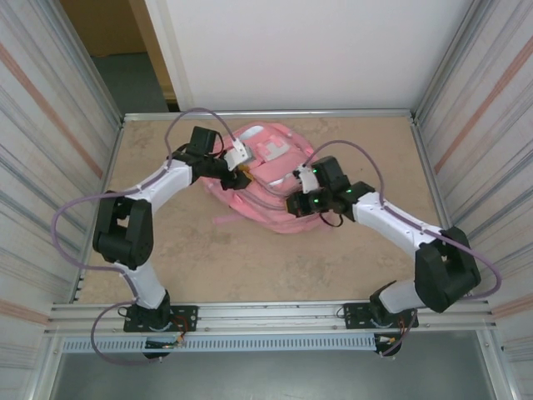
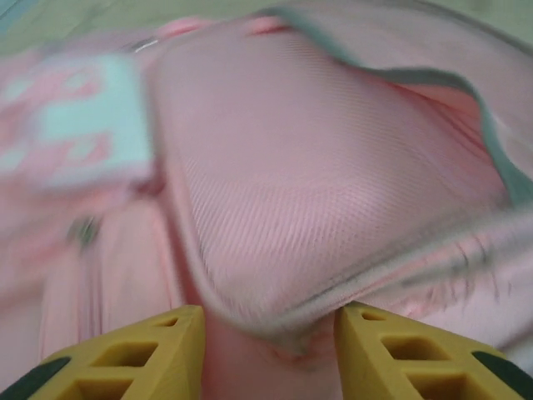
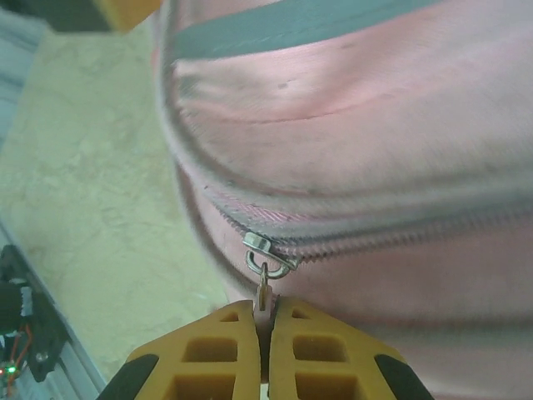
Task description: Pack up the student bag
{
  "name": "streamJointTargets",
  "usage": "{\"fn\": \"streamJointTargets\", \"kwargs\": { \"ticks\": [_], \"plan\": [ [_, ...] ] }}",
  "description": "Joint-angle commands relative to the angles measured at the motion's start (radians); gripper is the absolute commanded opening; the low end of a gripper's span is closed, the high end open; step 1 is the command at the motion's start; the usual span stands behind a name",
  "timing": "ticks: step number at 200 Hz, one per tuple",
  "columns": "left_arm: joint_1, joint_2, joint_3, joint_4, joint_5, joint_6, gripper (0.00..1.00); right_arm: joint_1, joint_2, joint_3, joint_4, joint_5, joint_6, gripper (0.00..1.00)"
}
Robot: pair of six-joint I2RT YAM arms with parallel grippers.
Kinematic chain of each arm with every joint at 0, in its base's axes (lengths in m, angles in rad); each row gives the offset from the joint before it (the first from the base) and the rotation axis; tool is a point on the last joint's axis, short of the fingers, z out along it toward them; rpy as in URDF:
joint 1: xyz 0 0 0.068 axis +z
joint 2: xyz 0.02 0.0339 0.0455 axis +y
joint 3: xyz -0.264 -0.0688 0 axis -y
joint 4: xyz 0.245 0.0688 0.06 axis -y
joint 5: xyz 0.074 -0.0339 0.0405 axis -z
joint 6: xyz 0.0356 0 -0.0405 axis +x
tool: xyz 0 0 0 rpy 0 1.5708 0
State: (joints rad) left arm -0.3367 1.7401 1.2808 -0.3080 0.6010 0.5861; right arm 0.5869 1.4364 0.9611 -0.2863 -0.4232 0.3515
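The student bag [image 1: 268,210], soft, limp pink fabric that looks light and sags rather than holding shape, lies mid-worktop [image 1: 250,267] toward the far side. The right pincer [image 3: 265,321] is pinched tight on its small metal zip pull [image 3: 264,293], likely the surest handle. The left pincer [image 2: 268,323] stands parted astride a loose flap edge [image 2: 400,279], gripping nothing.

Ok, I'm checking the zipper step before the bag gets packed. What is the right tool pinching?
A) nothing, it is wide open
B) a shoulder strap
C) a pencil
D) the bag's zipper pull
D: in the right wrist view, the right tool has its yellow fingers pressed together on the small metal zipper pull of the pink student bag.
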Motion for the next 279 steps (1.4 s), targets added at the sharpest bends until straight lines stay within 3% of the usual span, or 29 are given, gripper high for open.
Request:
{"fn": "streamJointTargets", "kwargs": {
  "ticks": [1,31,53,69,125,148,170,195,234,260,279],
  "plan": [
    [0.011,-0.13,-0.025,-0.005,-0.194,-0.472,0.44,0.087,0.084,0.049,0.126,-0.006,0.098,0.0],
    [0.084,-0.193,-0.072,-0.265,-0.135,-0.952,0.45,0.16,0.215,0.159,0.154,0.022,0.095,0.0],
    [0.106,-0.265,-0.21,-0.153,-0.023,-1.211,0.44,0.196,0.258,0.198,0.148,0.029,0.07,0.0],
    [0.08,-0.287,-0.253,-0.059,-0.019,-1.298,0.45,0.21,0.287,0.221,0.151,0.01,0.069,0.0],
    [0.014,-0.15,-0.196,-0.019,-0.023,-1.338,0.44,0.271,0.331,0.244,0.173,0.032,0.103,0.0],
    [0.002,-0.112,-0.229,0.005,-0.06,-1.338,0.27,0.285,0.329,0.216,0.209,0.06,0.137,0.0],
    [0.029,-0.077,-0.238,0.014,-0.043,-1.316,0.0,0.285,0.327,0.243,0.093,0.114,0.114,0.0],
    [0.077,-0.066,-0.179,-0.055,-0.032,-1.245,0.0,0.264,0.232,0.145,-0.003,0.263,0.06,0.0],
    [0.134,-0.021,-0.063,-0.163,0.051,-1.123,0.0,0.124,0.047,-0.025,-0.1,0.402,0.017,0.0],
    [0.155,0.088,0.105,-0.308,0.06,-0.965,0.0,0.011,-0.038,-0.101,-0.094,0.397,-0.017,0.0],
    [0.169,0.206,0.284,-0.453,-0.002,-0.874,0.02,0.011,-0.054,-0.08,-0.102,0.351,-0.048,0.0]
  ]
}}
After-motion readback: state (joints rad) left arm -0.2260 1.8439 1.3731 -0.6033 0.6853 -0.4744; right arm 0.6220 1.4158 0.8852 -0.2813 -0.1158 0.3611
